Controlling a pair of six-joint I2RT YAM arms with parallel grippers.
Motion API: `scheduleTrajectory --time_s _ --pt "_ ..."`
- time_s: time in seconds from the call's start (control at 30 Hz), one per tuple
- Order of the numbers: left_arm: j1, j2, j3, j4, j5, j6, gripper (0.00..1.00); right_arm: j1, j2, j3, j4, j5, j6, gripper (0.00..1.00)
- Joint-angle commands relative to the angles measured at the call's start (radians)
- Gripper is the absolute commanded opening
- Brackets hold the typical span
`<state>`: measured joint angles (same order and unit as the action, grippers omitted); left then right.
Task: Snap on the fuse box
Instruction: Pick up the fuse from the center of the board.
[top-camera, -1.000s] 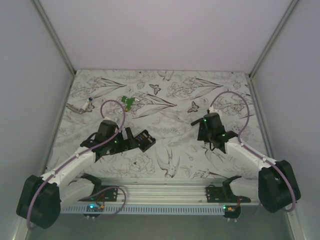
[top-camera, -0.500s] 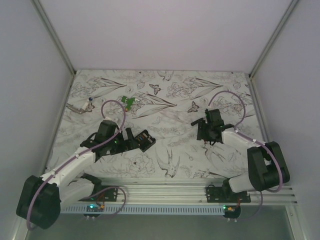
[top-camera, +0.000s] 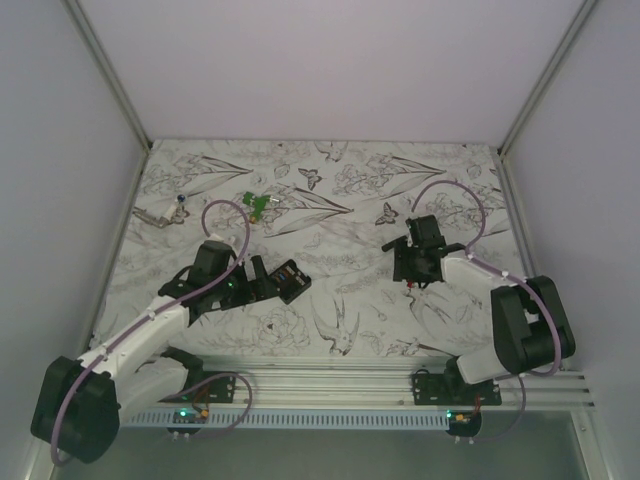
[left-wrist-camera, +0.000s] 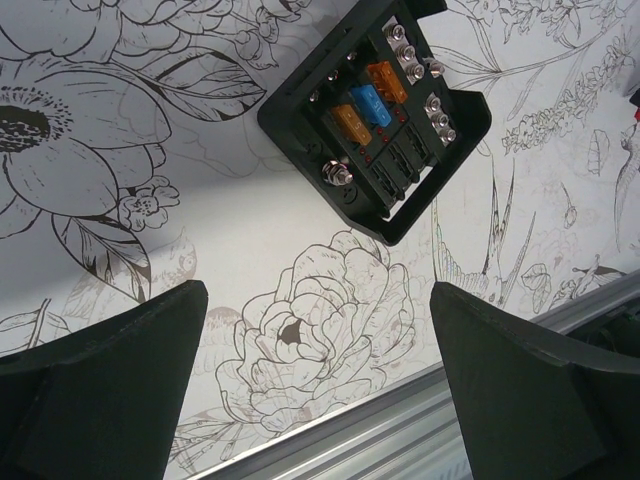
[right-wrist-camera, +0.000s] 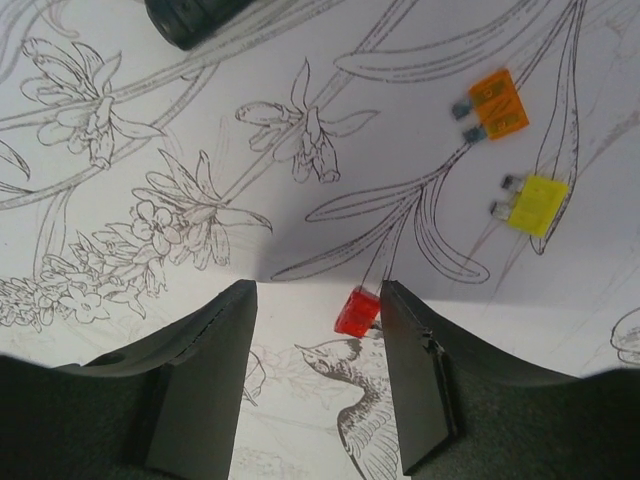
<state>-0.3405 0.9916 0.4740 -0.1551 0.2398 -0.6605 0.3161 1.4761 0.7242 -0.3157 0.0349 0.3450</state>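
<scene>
Black fuse box (left-wrist-camera: 375, 115) 1 | loose fuses (right-wrist-camera: 498, 103) 3 | left jaws spread | right jaws parted, possibly touching red fuse (right-wrist-camera: 356, 312)

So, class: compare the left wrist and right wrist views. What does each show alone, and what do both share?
Left wrist only: the fuse box with orange and blue fuses plugged in, and a metal rail. Right wrist only: a loose orange fuse, yellow fuse and red fuse. Both: the floral table cover and open fingers: left gripper, right gripper.
</scene>
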Motion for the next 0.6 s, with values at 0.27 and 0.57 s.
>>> scheduleTrajectory --time_s 0.27,0.57 --pt "-0.008 -0.003 0.003 -0.014 0.028 0.01 1.0 0.022 -0.034 -0.003 -0.1 -0.013 -0.007 0.55" --pt "-0.012 0.001 0.008 -0.015 0.026 0.01 1.0 0.089 -0.016 -0.001 -0.103 -0.034 0.017 0.54"
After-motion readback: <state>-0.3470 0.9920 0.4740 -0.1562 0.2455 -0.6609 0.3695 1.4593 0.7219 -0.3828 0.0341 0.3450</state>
